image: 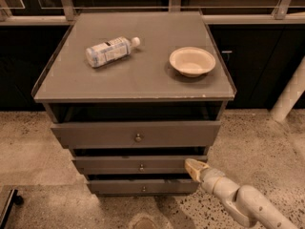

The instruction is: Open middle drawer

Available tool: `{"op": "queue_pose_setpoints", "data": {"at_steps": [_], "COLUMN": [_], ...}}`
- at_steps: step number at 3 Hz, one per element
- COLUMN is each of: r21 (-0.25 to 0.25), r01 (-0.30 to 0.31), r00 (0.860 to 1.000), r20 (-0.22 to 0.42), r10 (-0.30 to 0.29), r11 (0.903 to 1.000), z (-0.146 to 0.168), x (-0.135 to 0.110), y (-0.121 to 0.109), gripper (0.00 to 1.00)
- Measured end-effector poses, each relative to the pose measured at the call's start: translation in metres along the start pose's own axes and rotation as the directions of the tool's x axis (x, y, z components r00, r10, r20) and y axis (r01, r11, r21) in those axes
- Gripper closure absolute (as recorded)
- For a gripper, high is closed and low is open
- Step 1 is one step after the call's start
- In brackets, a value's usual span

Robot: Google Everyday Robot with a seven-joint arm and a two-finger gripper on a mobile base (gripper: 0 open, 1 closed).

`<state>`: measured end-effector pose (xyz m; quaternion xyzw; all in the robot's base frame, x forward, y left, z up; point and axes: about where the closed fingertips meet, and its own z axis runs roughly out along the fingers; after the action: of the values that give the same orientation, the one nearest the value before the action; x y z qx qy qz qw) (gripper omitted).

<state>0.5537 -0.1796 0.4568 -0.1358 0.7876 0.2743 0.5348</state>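
The middle drawer [119,165] is the second of three grey-brown drawer fronts, a slim panel with a small round metal knob [141,167]. It stands pulled out a little, with a dark gap above it. My gripper [192,168] comes in from the lower right on a white arm and sits at the right end of the middle drawer's front, right of the knob. The taller top drawer [137,134] above is also pulled out a bit. The lowest drawer [143,187] sits below.
A plastic bottle [108,51] lies on its side and a cream bowl [192,61] stands on the cabinet top [133,80]. A white post [290,97] leans at the right. Speckled floor surrounds the cabinet; a dark object [9,204] is at the lower left.
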Motion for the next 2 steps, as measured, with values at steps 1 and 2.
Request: {"op": "queue_pose_setpoints", "data": {"at_steps": [1, 2], "r21": [0.017, 0.047], "r01": [0.022, 0.036], "r00": [0.999, 0.997], "r20": [0.040, 0.065], "r10": [-0.023, -0.039], "r11": [0.9996, 0.9982], "z": [0.021, 0.034], "x": [-0.015, -0.027], "y": [-0.018, -0.035], "gripper": [1.00, 1.00]}}
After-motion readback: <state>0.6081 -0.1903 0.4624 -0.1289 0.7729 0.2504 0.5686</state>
